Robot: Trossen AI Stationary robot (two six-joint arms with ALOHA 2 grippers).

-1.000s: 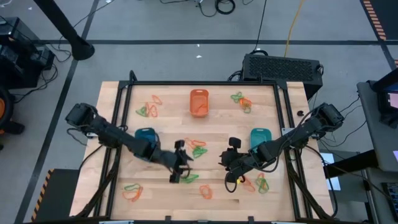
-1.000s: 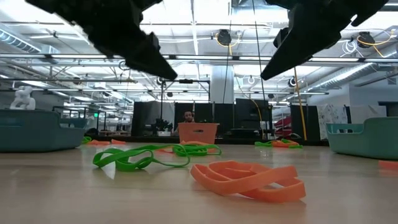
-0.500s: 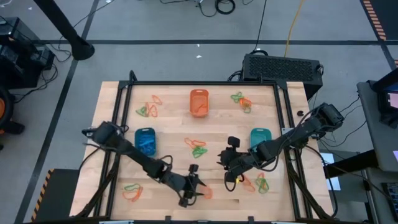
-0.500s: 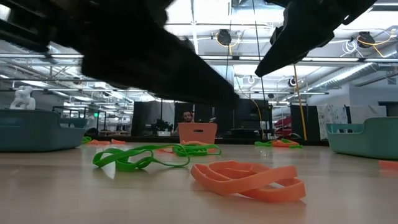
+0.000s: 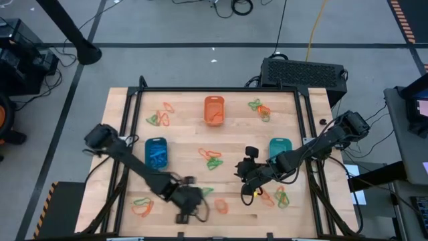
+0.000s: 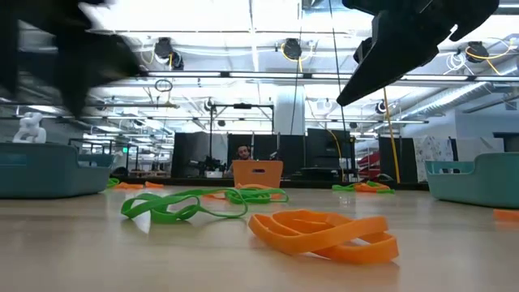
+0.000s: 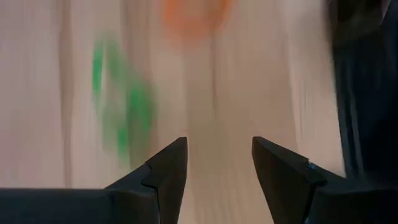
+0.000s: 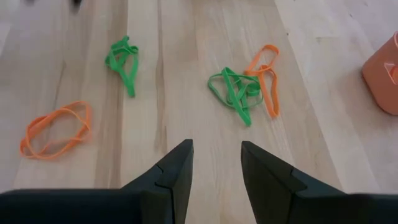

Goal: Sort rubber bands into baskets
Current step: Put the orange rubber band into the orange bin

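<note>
Both wrist views show parted, empty fingers on the left gripper (image 7: 214,165) and right gripper (image 8: 216,168), unreadable from overhead.

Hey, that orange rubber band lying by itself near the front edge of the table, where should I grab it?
Come straight down on the orange rubber band. It lies flat on the table, so a side approach probably can't get under it. Pinch across one long side, where its strands run bunched together, not the open middle. The open left gripper hovers close by.
</note>
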